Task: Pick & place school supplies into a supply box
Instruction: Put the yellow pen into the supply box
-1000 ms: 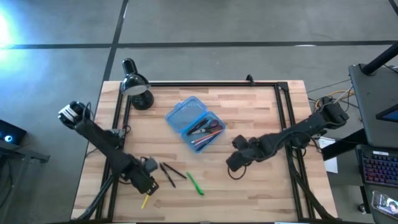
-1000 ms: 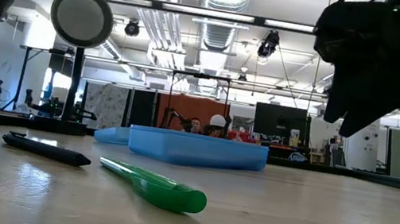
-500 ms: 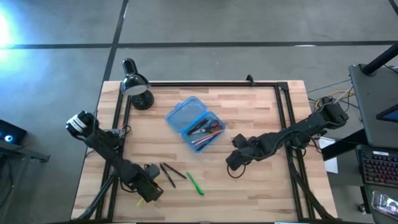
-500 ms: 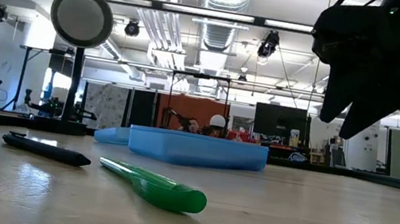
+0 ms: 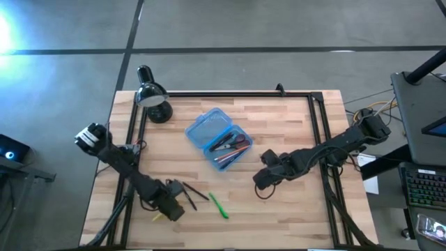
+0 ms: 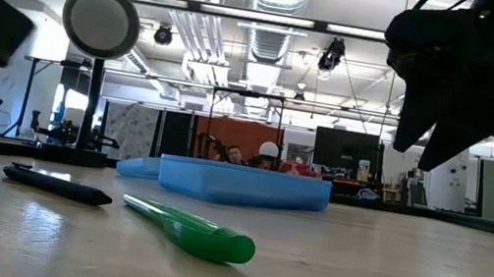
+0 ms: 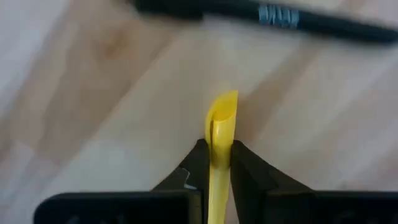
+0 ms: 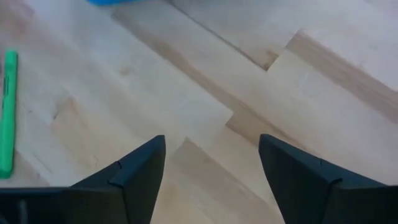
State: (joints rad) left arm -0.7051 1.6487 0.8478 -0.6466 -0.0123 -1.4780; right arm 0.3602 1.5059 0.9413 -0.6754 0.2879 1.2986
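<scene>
My left gripper (image 5: 171,207) is shut on a yellow pen (image 7: 219,134) near the table's front left; a bit of the pen shows beside it in the high view (image 5: 159,217). Two dark pens (image 5: 189,194) and a green pen (image 5: 219,206) lie flat on the table just right of it. The open blue supply box (image 5: 218,138) sits mid-table with pens and red-handled scissors inside. My right gripper (image 5: 262,181) hangs open and empty above the table, right of the green pen. My left gripper pinches the yellow pen between its two fingers (image 7: 198,163), one on each side of the barrel. A short end of the pen (image 7: 224,106) sticks out past the fingertips. The fingers come from above, pointing almost straight down. I cannot tell whether the pen is clear of the table.
A black desk lamp (image 5: 154,100) stands at the far left corner. A black frame (image 5: 317,118) runs along the table's far and side edges. Bare wood lies between the green pen and my right gripper.
My left gripper has moved down and closed on the yellow pen. My right gripper has kept nearly still.
</scene>
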